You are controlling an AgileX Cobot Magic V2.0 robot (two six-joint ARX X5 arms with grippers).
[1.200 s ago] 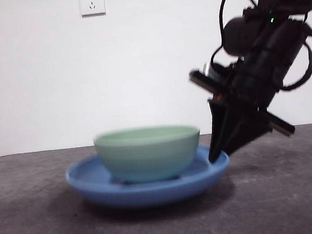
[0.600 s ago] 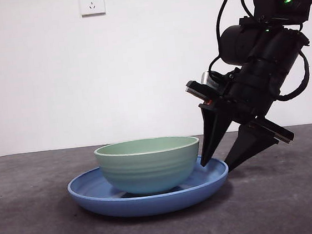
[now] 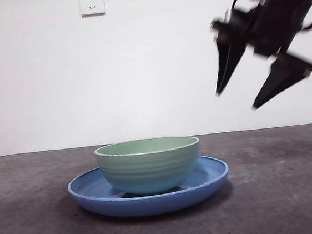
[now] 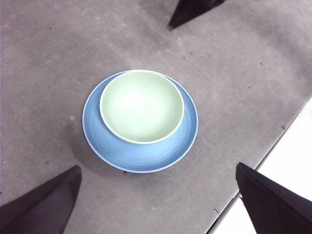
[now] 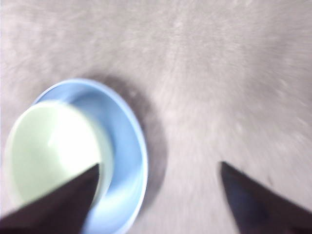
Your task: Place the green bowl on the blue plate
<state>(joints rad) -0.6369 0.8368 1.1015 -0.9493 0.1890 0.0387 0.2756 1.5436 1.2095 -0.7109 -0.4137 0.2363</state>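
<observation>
Bowl, pale mint-green and ridged, is sitting inside the glossy blue round plate on the grey counter. Right pincer is hanging tilted above, spread wide and empty; left pincer is hovering overhead, also wide.

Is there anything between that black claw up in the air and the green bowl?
Nothing. In the front view the right gripper hangs open above the green bowl, with only air and white wall between. The bowl sits in the blue plate.

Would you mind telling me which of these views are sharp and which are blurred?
Left wrist view: sharp, green bowl and blue plate crisp. Right wrist view: blurred throughout. Front view: dishes sharp, only the raised right gripper smeared.
</observation>
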